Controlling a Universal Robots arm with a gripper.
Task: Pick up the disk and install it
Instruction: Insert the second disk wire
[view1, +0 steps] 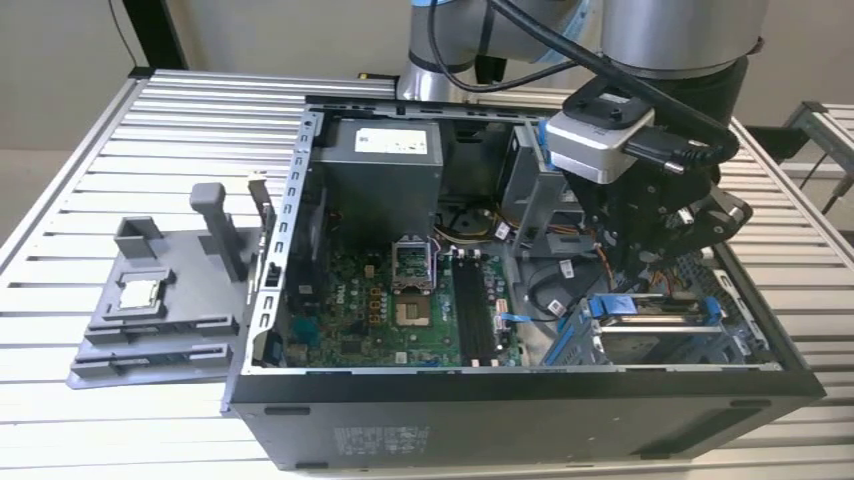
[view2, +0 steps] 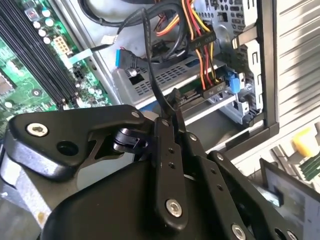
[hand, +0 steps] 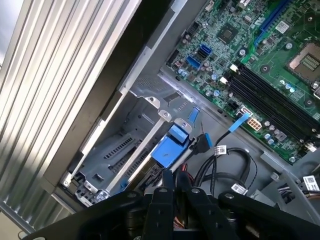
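**Gripper over drive bay, disk seated in cage**

Exterior view: open tower case (view1: 534, 385) flat on ribbed metal table (view1: 80, 400). Gripper (view1: 634, 275) low inside the case, towards the exterior view's right, just above the disk (view1: 654, 320). Disk in the corner drive cage: silver-grey, blue rails on both sides. Green motherboard (view1: 400, 300) well clear to the exterior view's left. Grey plastic fixture (view1: 160, 310) outside the case, small square chip (view1: 138, 293) on it.

Second wrist view: gripper (view2: 175, 107) pressed shut, thin black fingers (view2: 164, 145) together, nothing held. Black cable running close past the tips. Beyond them a perforated grey plate (view2: 165, 77), a blue tab (view2: 231, 82), red, yellow and orange wires (view2: 200, 45). Tight room, with the cage frame and case edge close by.

First wrist view: gripper (hand: 173, 177) closed and empty, near a glossy blue latch (hand: 170, 147). Slotted grey cage wall (hand: 115, 155) beside the black case rim. Loose black cables (hand: 235, 170) between cage and motherboard (hand: 260, 45).
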